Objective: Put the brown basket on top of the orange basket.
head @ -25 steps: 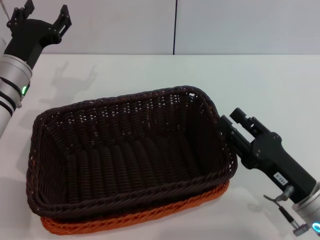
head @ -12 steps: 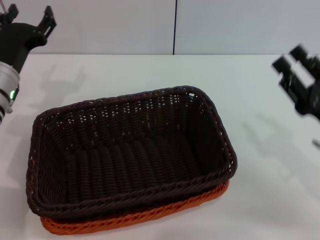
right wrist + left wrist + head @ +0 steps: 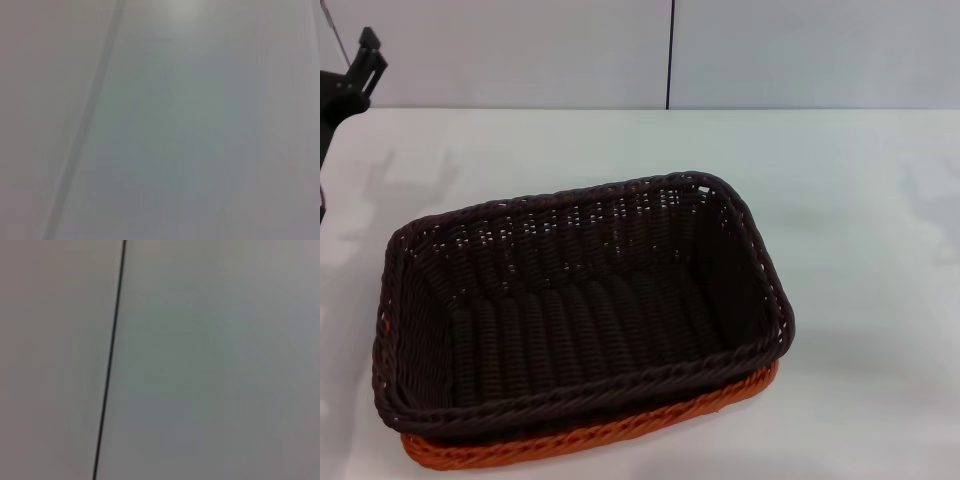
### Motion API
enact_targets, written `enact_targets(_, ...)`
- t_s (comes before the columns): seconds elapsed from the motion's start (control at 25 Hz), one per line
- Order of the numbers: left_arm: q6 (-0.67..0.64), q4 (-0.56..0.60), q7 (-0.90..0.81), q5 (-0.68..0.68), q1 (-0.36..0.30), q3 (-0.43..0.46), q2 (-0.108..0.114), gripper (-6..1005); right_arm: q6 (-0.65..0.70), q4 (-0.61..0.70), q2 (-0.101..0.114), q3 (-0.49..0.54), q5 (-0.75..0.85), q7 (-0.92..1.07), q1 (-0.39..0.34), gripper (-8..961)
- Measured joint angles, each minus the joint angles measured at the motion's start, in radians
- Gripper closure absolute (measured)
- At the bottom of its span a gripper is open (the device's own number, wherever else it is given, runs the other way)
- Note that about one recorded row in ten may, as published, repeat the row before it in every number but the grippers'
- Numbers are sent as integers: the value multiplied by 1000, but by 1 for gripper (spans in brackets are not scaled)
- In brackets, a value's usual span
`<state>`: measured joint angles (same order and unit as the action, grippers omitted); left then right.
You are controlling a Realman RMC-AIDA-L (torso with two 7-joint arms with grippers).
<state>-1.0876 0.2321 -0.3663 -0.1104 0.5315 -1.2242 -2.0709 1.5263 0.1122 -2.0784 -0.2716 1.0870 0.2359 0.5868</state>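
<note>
Head view: brown basket (image 3: 582,300) nested on orange basket (image 3: 590,435), left gripper (image 3: 350,80) far off, grip unclear; best kept clear.

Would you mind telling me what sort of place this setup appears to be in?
Probably a robot test bench in a lab: a bare white table against a plain panelled wall, holding only a dark brown woven wicker basket nested in a bright orange woven wicker basket.

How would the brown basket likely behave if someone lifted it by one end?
The brown basket looks woven and openwork, so probably light and fairly stiff. Nested in the orange basket, it might drag that basket up slightly.
</note>
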Motion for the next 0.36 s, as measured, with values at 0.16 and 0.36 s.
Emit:
enact_targets(0.16,-19,0,-23,0,-20,2,1,157,-54,-1,0,0,-91,-27,-5,396)
enact_targets(0.36,-27,-1,-26,1,-21,2,1,157,-131,-1,0,0,-110,-30,-7,396)
